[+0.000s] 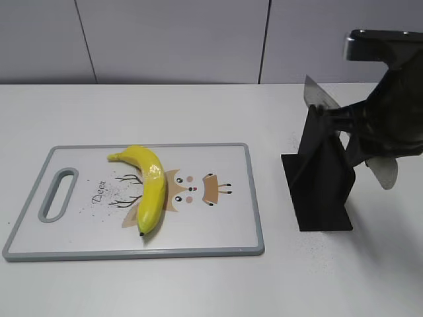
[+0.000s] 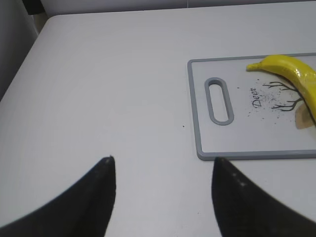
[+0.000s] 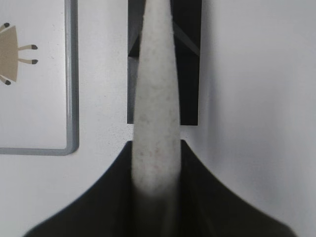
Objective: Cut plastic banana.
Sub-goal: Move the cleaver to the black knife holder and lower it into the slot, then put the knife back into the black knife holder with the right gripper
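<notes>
The plastic banana [image 1: 151, 188] lies whole on the white cutting board [image 1: 218, 228], with its dark tip toward the front edge. It also shows at the right edge of the left wrist view [image 2: 296, 74]. My right gripper [image 1: 357, 129] is shut on the pale handle of a knife [image 3: 155, 98], at the black knife stand [image 1: 320, 191]. The knife's blade [image 1: 318, 98] points up and to the left. My left gripper [image 2: 163, 160] is open and empty over bare table, left of the board's handle end [image 2: 217, 101]. It does not show in the exterior view.
The black stand [image 3: 190, 59] sits on the white table just right of the board's grey rim [image 3: 72, 98]. A grey wall runs behind the table. The table's left edge [image 2: 19, 69] shows in the left wrist view.
</notes>
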`<action>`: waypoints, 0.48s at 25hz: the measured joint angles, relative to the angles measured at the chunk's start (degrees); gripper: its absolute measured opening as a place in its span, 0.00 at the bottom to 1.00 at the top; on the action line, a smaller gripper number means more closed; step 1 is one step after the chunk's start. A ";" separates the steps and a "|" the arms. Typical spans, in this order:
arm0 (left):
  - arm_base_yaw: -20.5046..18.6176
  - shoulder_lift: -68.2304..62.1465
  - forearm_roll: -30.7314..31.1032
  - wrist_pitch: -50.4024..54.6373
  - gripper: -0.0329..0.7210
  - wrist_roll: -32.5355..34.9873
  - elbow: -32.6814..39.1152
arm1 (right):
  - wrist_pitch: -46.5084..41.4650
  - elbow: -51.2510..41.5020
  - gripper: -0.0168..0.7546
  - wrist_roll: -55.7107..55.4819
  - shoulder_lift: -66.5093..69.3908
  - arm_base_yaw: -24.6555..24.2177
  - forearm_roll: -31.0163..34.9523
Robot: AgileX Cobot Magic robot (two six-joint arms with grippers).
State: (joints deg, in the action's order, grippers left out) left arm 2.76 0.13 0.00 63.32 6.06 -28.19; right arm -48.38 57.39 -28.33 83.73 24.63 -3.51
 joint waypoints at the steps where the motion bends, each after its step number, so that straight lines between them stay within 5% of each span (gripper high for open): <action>1: 0.00 0.00 0.00 0.00 0.83 0.00 0.00 | -0.42 0.00 0.23 0.00 0.57 0.00 0.00; 9: 0.00 0.00 0.00 0.00 0.83 0.00 0.00 | -3.18 0.00 0.26 -0.17 2.51 0.00 1.15; 12: 0.00 0.00 0.00 0.00 0.83 0.00 0.00 | -3.60 0.00 0.49 0.76 2.58 -0.08 2.77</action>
State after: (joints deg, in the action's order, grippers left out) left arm 2.76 0.13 0.00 63.32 6.06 -28.19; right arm -51.97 57.39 -27.58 86.31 24.56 -0.74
